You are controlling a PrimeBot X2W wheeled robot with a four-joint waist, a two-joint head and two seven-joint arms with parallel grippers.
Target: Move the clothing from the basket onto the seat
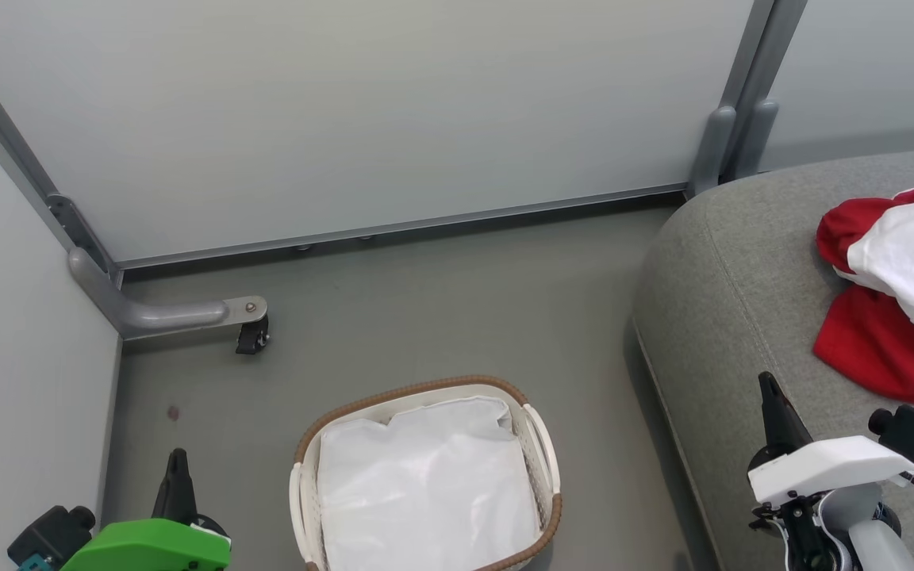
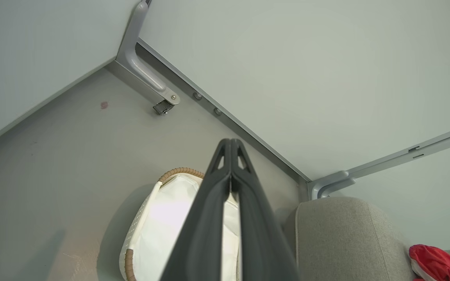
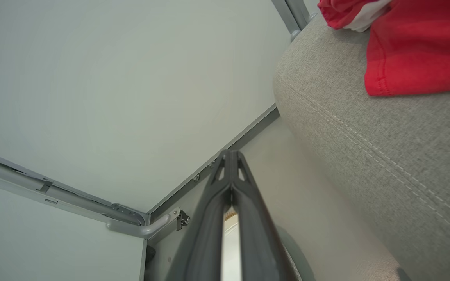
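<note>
The red and white clothing lies crumpled on the grey seat at the right, also seen as clothing on the seat and clothing on the seat. The oval white basket with a brown rim stands on the floor at lower centre and holds just its white liner. My left gripper is shut and empty at lower left, left of the basket; its fingers meet at the left gripper tip. My right gripper is shut and empty over the seat's front, tips joined at the right gripper.
Pale partition walls close the corner behind and to the left. A grey metal foot with a small black caster sticks out over the grey floor at the left. Another grey post stands behind the seat's back corner.
</note>
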